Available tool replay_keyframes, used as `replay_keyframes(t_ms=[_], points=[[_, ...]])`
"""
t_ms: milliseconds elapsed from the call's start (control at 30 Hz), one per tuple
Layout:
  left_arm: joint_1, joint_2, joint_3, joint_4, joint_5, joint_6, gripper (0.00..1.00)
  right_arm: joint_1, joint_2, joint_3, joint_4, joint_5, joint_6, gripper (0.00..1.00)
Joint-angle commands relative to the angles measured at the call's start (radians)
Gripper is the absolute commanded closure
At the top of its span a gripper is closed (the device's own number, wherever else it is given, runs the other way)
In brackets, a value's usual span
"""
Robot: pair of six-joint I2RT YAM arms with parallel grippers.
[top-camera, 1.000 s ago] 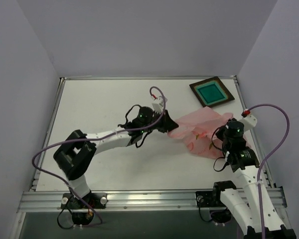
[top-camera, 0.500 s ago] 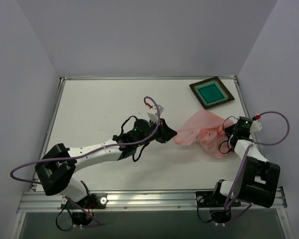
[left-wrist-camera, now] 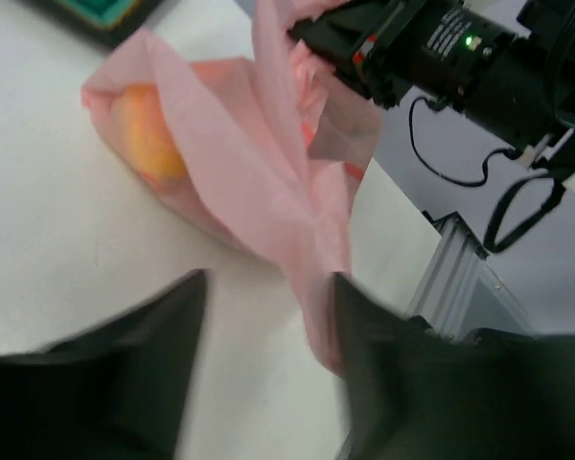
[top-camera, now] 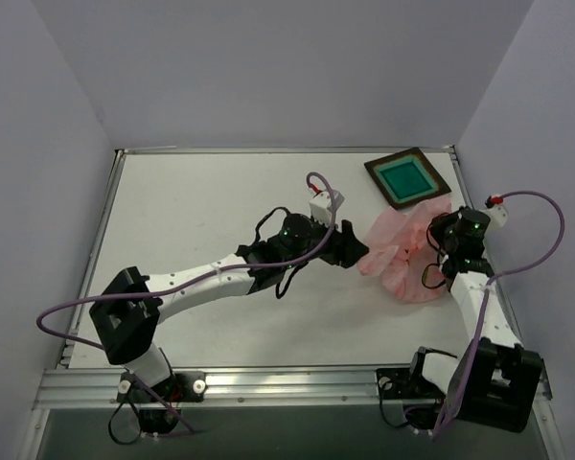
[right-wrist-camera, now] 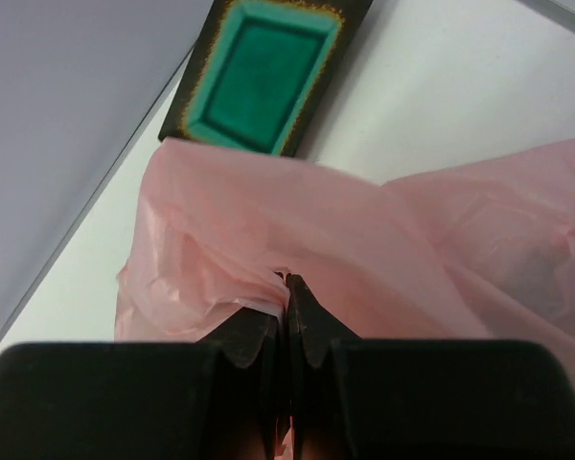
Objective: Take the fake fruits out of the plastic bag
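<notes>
The pink plastic bag (top-camera: 401,257) lies crumpled at the right of the table. My right gripper (right-wrist-camera: 287,280) is shut on a bunched fold of its film (right-wrist-camera: 232,251) and holds that part up; in the top view this gripper (top-camera: 435,241) sits at the bag's right side. My left gripper (left-wrist-camera: 268,283) stands open at the bag's left end, with bare table between the blurred fingers. A flap of the bag (left-wrist-camera: 318,287) hangs against its right finger. One orange fake fruit (left-wrist-camera: 146,134) shows through the film; the other fruits are hidden.
A dark square tray with a teal centre (top-camera: 408,176) lies just behind the bag, near the back right corner, and also appears in the right wrist view as the tray (right-wrist-camera: 259,72). The table's right edge and rail (left-wrist-camera: 450,278) run close beside the bag.
My left gripper has opened, letting go of the bag's edge, and has moved right toward the bag. The right gripper has shifted back toward the tray, bunching the bag.
</notes>
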Motion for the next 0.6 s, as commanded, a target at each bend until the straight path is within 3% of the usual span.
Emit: replay_keyframes(t_ms=[0, 33, 67, 167, 367, 567], points=[[0.003, 0.040, 0.166, -0.075, 0.045, 0.080, 0.14, 0.010, -0.150, -0.038, -0.122, -0.025, -0.047, 1.00], [0.003, 0.056, 0.185, -0.086, 0.050, 0.097, 0.05, 0.013, -0.192, -0.043, -0.136, -0.030, -0.062, 1.00], [0.006, 0.091, 0.206, -0.106, 0.058, 0.112, 0.04, 0.015, -0.268, -0.041, -0.157, -0.028, -0.075, 1.00], [0.012, 0.142, 0.304, -0.212, 0.006, 0.196, 0.06, 0.013, -0.357, -0.015, -0.234, -0.010, -0.096, 1.00], [0.046, 0.408, 0.576, -0.389, 0.170, 0.269, 0.06, 0.040, -0.430, -0.038, -0.289, -0.033, -0.090, 1.00], [0.061, 0.566, 0.798, -0.453, 0.179, 0.299, 0.06, 0.056, -0.457, -0.055, -0.297, -0.091, -0.085, 1.00]])
